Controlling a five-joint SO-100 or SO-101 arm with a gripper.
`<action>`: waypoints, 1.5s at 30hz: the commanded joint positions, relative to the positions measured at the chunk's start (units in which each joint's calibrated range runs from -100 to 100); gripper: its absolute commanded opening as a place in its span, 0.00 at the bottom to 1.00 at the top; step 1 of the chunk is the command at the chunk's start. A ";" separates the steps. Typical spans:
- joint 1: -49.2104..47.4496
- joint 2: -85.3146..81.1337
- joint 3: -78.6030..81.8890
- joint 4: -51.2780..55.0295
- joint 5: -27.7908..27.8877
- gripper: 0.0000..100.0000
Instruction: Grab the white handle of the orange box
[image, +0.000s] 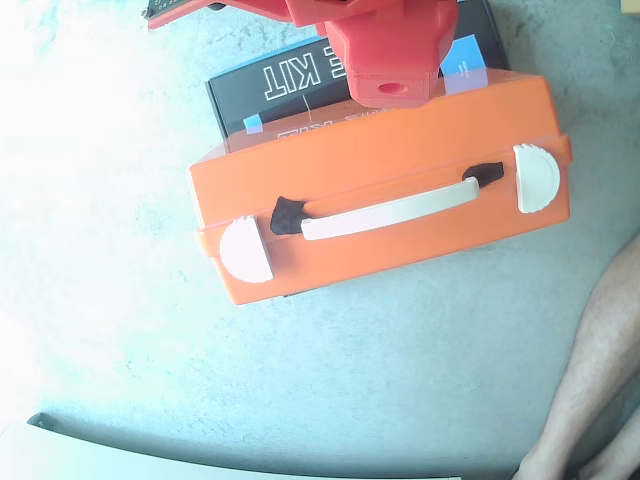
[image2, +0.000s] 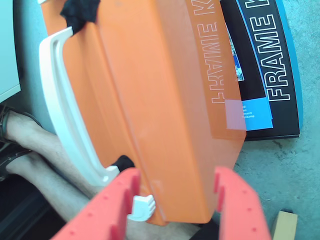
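The orange box (image: 400, 170) is seen standing on edge at the fixed view's centre, its white handle (image: 390, 210) facing up; the handle looks rigid, smooth and thin, best taken mid-span; the gripper (image2: 172, 192), at six o'clock in the wrist view, is spread wide, holding nothing.

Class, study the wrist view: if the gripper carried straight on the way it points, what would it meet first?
Probably the orange box: its body lies between the open fingers. The white handle sits off to the left of that line, though depth is unclear.
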 joint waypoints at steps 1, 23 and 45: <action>3.24 4.06 1.14 -0.25 -1.46 0.18; 5.26 26.83 -11.80 -0.51 -1.51 0.26; 4.95 34.68 -15.70 3.89 -1.51 0.26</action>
